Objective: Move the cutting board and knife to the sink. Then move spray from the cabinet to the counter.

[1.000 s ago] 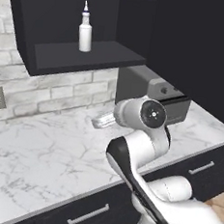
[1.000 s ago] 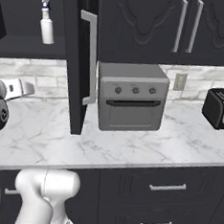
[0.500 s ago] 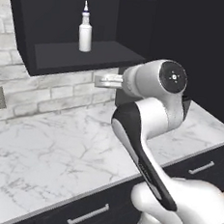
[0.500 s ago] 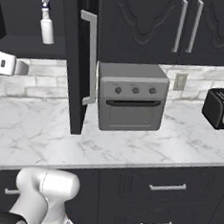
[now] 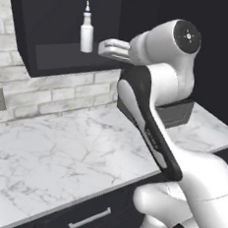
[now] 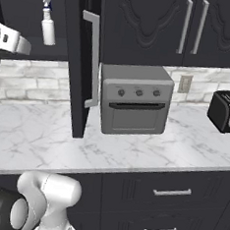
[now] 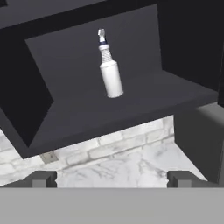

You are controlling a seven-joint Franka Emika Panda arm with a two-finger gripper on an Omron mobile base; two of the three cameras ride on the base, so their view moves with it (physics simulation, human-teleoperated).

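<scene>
The white spray (image 5: pixel 86 32) stands upright on the shelf of the open dark cabinet (image 5: pixel 42 55). The right base view has the spray (image 6: pixel 48 25) at its upper left. My gripper (image 5: pixel 102 47) hovers at shelf height just right of the bottle, apart from it. In the hand view the spray (image 7: pixel 109 70) stands ahead and above, well beyond my gripper (image 7: pixel 111 179). Both fingertips (image 7: pixel 41 178) are spread wide, open, with nothing between them. The white marble counter (image 5: pixel 58 150) lies below. The cutting board, knife and sink are out of view.
The cabinet's open door with its silver handle (image 6: pixel 94 61) juts out over the counter. A grey toaster oven (image 6: pixel 135 99) stands right of it, and a dark toaster (image 6: pixel 228 111) sits farther right. A brick backsplash (image 5: pixel 49 92) runs under the cabinet.
The arm has swung upward, lifting the hand from just above the counter to the cabinet shelf's height beside the spray. The gripper has stayed open.
</scene>
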